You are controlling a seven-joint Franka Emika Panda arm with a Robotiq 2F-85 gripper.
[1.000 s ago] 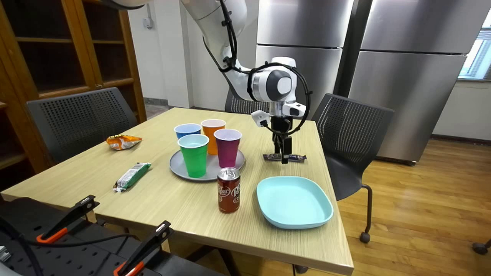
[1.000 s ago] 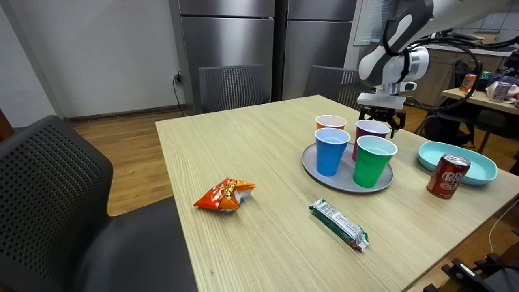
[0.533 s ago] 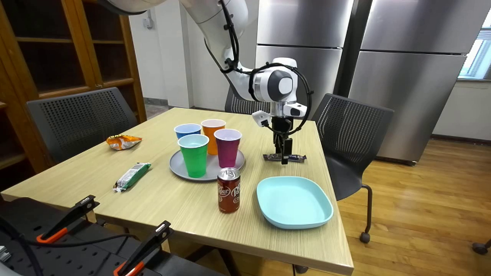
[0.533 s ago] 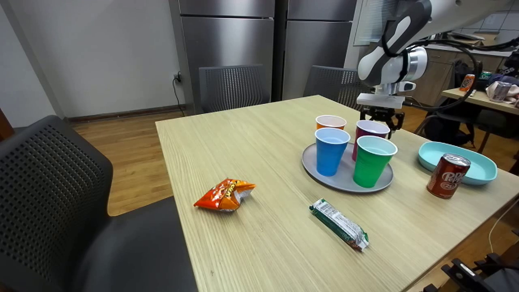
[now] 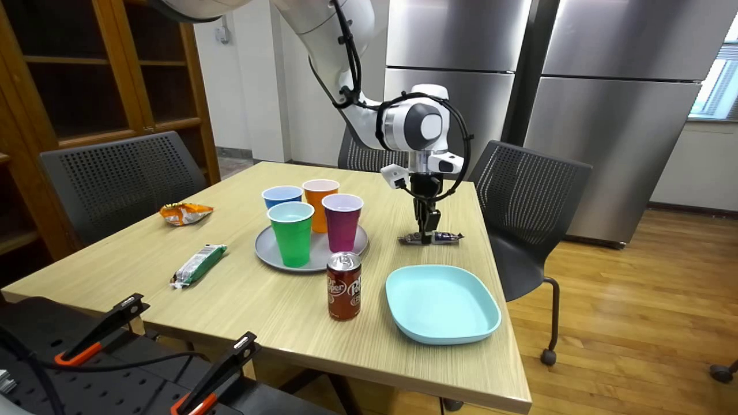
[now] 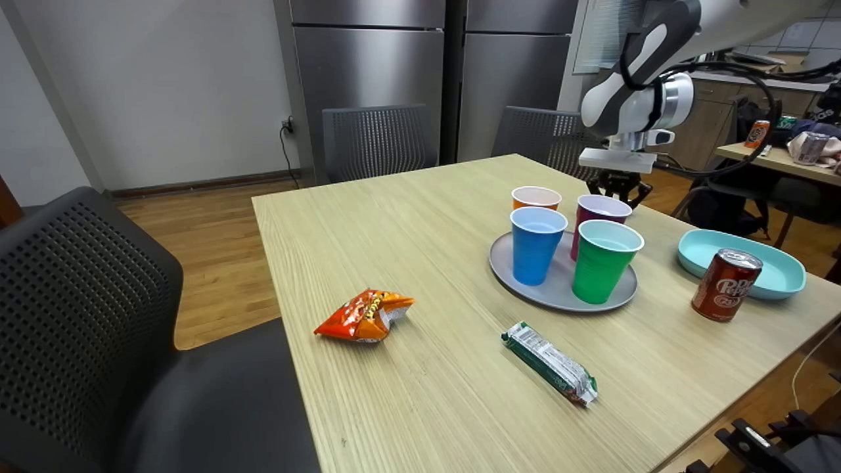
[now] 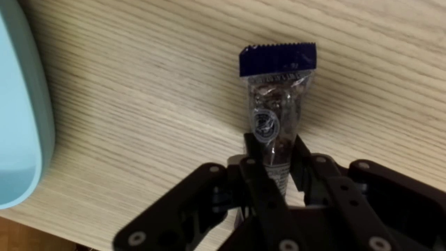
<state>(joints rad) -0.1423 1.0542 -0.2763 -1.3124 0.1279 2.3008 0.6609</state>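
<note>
Steel refrigerators are seen beyond the far edge of the table; over the table the white arm is extended; by its left, right and far edges, named as they lie in that exterior view, dark chairs are placed; a pale blue dish is set beside the right edge, toward the near right corner; a grey plate is set near the middle; the black gripper is pointed down near the right edge, farther from the near edge than the dish; on the plate a green cup, a purple cup, an orange cup and a blue cup are stood upright; between plate and dish, toward the near edge, a red-brown can is stood; an orange snack bag is laid by the left edge; a green-wrapped bar is laid toward the near left corner; the dark wrapped bar, blue at its end, is found near the right edge, past the dish; it is clasped on both long sides by the narrowly set fingers; whether the table is touched by its underside cannot be told.
</note>
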